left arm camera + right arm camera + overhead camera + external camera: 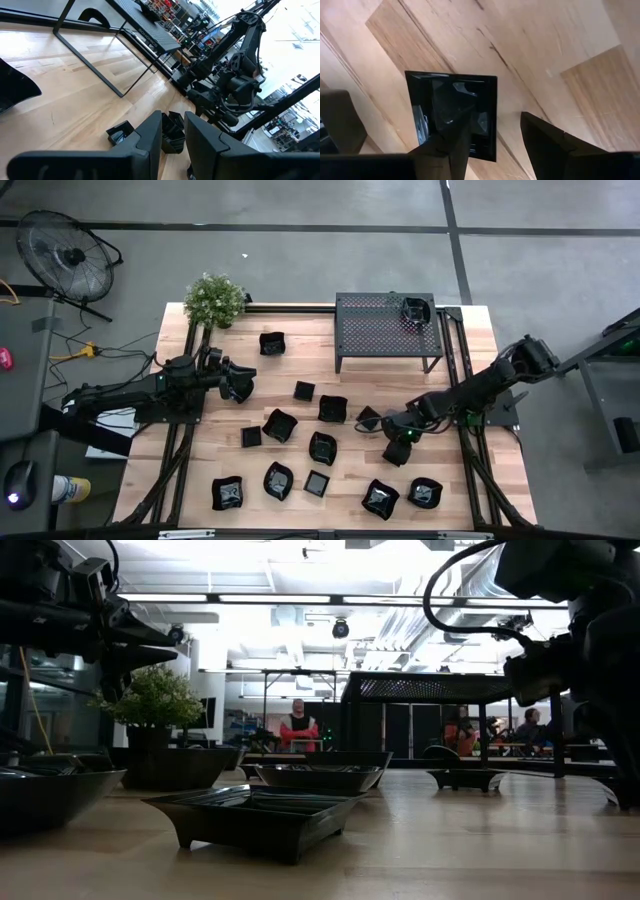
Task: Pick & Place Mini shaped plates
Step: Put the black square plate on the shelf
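Several small black glossy mini shaped plates lie on their bases across the wooden table, such as one mid-table and one close in the low view. My right gripper points steeply down, open, over a square plate at the table's right. One finger stands over the plate's hollow and the other outside its rim, over bare wood. My left gripper hangs level at the table's left, its fingers a narrow gap apart with nothing between them. My right gripper comes at the square plate from above, slanting, its fingers on either side of one rim. I cannot tell whether either finger touches the plate. The plate lies flat on the table.
A black perforated rack stands at the far right of the table, with one plate on its top. A potted plant sits at the far left corner. More plates lie along the near edge. People show in the room behind.
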